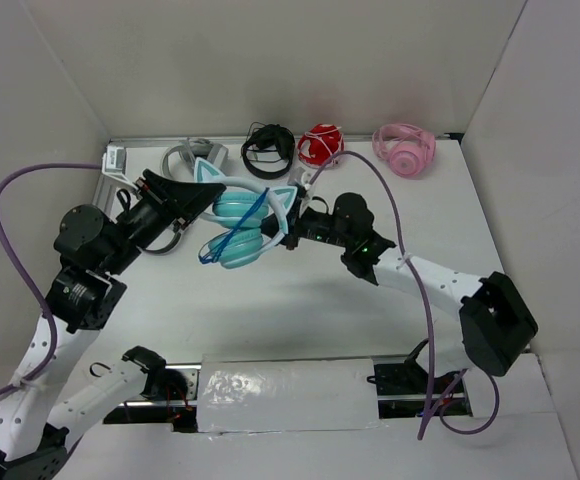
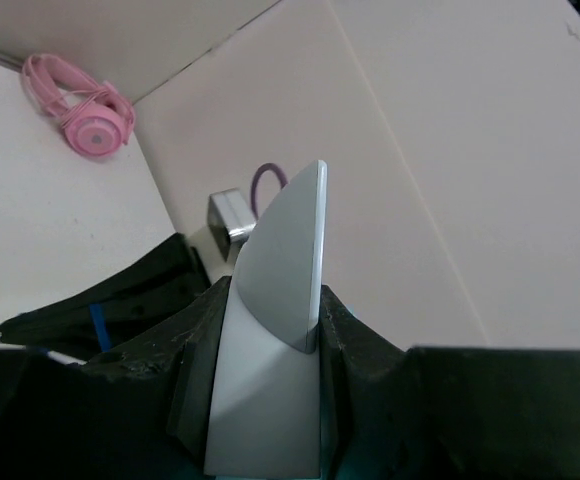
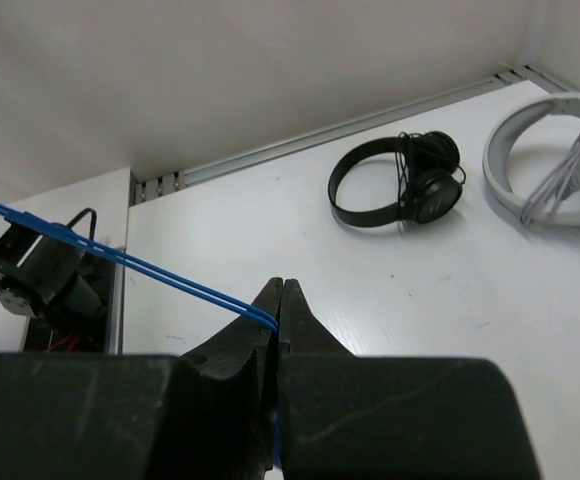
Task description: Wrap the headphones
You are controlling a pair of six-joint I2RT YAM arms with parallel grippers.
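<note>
White walls (image 1: 270,60) box in a white counter (image 1: 300,310). At the left, the left gripper (image 1: 192,205) is clamped on a pale part of the headband (image 2: 280,260); whether it is an ear or the band itself I cannot tell. That hold appears to anchor the set so it does not swing. Between the two arms are the teal headphones (image 1: 238,228), near the middle of the counter and seemingly held off it, cups close together. Just to their right, the right gripper (image 3: 278,300) is pinched fully together on the thin blue cable (image 3: 120,262), which runs taut away from its tips. The tension looks meant to let the cable be wound around the set. Farther right, at the back edge, red headphones (image 1: 320,145) and pink headphones (image 1: 405,150) lie apart from both arms.
</note>
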